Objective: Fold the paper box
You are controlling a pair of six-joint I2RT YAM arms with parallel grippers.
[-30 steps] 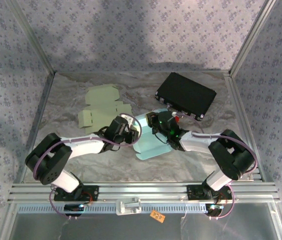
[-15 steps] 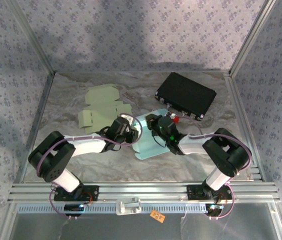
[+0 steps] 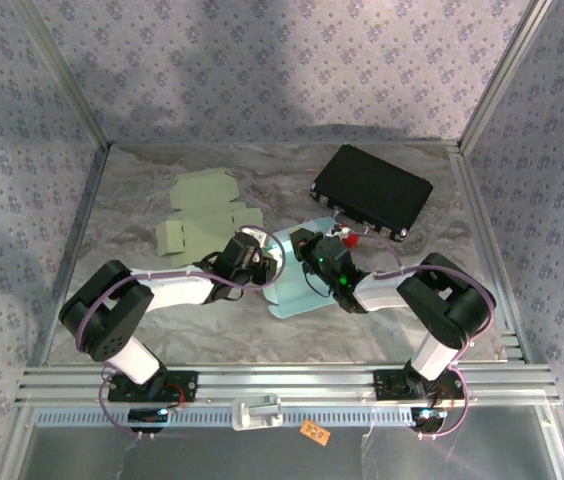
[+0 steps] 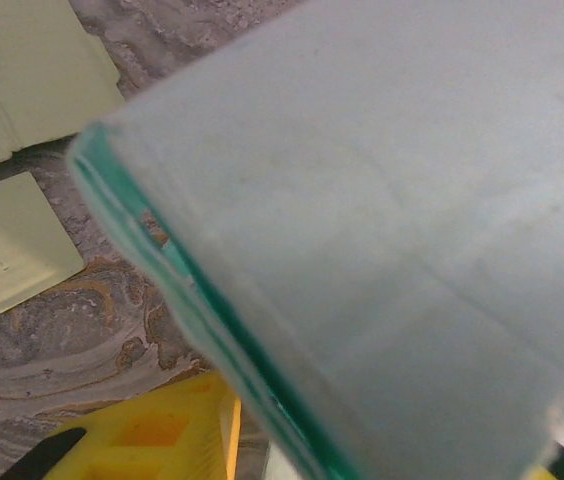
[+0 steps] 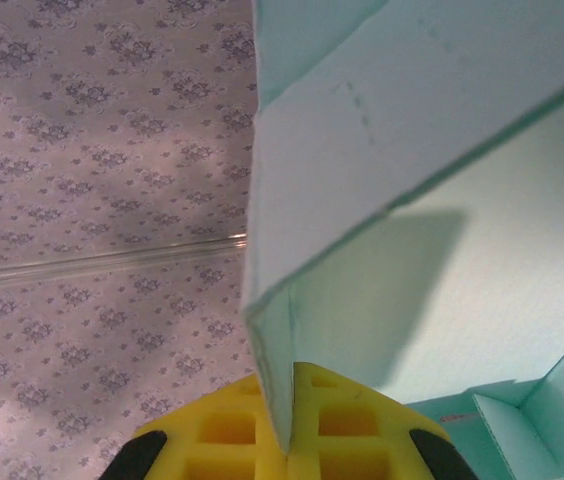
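- Since a second ago the right arm's elbow has swung inward toward the middle, and the right tool (image 3: 320,255) has crept a little to the left, toward the left tool (image 3: 254,255). The left arm has barely shifted.
- The pale turquoise, partly creased paper box (image 3: 297,295) has slid slightly left with them. Its flat lower panel lies on the marbled grey tabletop (image 3: 212,330), and its upper part is lifted between the two tools.
- The right tool is together, clamped on a raised wall of the paper box. In the right wrist view the wall's thin edge (image 5: 272,330) runs straight down into the seam of the yellow pads (image 5: 287,440).
- In the left wrist view a doubled turquoise panel (image 4: 382,230) crosses close over the lens, with one yellow finger (image 4: 152,435) beside its folded edge. I cannot tell whether that tool is pinching the panel or merely bracketing it.
- The inward push suggests a side wall is being brought upright against the left tool. The fold looks to be mid-way, with the lower panel not yet raised.
- The flat pale yellow-green cardboard cut-outs (image 3: 202,190) and the black rectangular case (image 3: 372,190) lie farther back, apart from the work.
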